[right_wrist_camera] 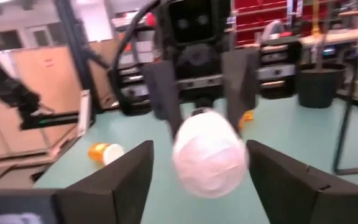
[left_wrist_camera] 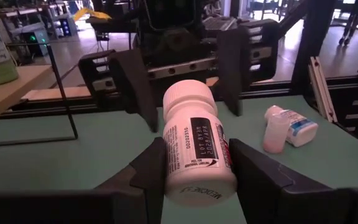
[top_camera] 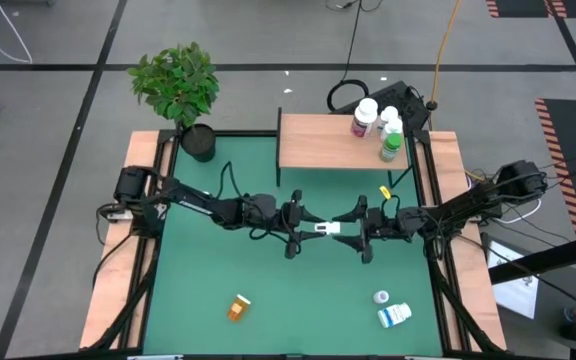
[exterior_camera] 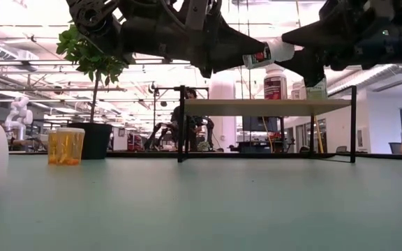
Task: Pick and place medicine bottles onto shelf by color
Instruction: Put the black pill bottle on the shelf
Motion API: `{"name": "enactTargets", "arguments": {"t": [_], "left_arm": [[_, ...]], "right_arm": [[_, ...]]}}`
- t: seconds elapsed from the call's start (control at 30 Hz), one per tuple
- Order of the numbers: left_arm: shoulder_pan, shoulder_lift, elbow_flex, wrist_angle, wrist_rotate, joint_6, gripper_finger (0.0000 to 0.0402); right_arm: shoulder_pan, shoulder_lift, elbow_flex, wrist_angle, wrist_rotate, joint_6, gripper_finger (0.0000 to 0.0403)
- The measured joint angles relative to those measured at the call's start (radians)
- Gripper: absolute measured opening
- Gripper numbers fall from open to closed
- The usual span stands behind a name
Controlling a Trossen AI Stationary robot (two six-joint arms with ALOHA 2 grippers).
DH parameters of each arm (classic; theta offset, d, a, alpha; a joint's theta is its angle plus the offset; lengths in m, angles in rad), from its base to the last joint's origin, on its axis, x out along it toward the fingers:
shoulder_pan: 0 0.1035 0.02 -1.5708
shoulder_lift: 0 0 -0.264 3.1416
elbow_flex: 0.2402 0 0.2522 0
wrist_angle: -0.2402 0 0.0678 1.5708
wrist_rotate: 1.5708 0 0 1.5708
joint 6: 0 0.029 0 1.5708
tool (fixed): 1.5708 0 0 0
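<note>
A white medicine bottle (top_camera: 326, 228) lies level in the air over the middle of the green table. My left gripper (top_camera: 308, 224) is shut on it. The white cap (right_wrist_camera: 209, 154) points at my right gripper (top_camera: 354, 228). That gripper is open, with one finger on each side of the cap and a gap on both sides. The shelf (top_camera: 318, 150) stands at the far edge on thin black legs. It carries a white bottle (top_camera: 366, 117), another white one (top_camera: 389, 124) and a green bottle (top_camera: 391, 149). My left gripper pinches the bottle's labelled body (left_wrist_camera: 180, 163), toward its base end, between the two fingers. The fingers come level from the table's left and lie along the bottle. The bottle is lifted clear and lies level, cap toward the table's right.
An amber bottle (top_camera: 239, 307) lies near the front edge. A white bottle with a blue label (top_camera: 396, 316) and a small pale one (top_camera: 381, 297) lie at the front right. A potted plant (top_camera: 180, 90) stands at the far left corner. Wooden rails (top_camera: 118, 290) edge the table.
</note>
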Motion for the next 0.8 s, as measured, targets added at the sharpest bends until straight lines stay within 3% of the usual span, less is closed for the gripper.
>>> {"name": "enactTargets", "arguments": {"t": [0.2,0.33,0.5,0.6,0.8], "left_arm": [[0.0,0.0,0.0,-0.003,-0.006,0.0,0.015],[-0.001,0.0,0.0,-0.006,-0.026,-0.035,0.0153],[0.0,0.0,0.0,-0.029,-0.051,-0.022,0.0239],[0.005,0.0,0.0,-0.086,-0.094,-0.019,0.0298],[0.03,0.0,0.0,-0.193,-0.124,-0.038,0.0369]], "right_arm": [[0.0,0.0,0.0,0.01,0.008,0.002,0.0148],[0.0,0.0,0.0,0.002,0.007,0.003,0.0139],[0.0,-0.003,0.009,-0.028,0.008,0.003,0.0139],[-0.007,-0.039,0.085,-0.23,0.011,0.003,0.0139],[-0.029,-0.113,0.425,-1.038,0.052,-0.026,0.0139]]}}
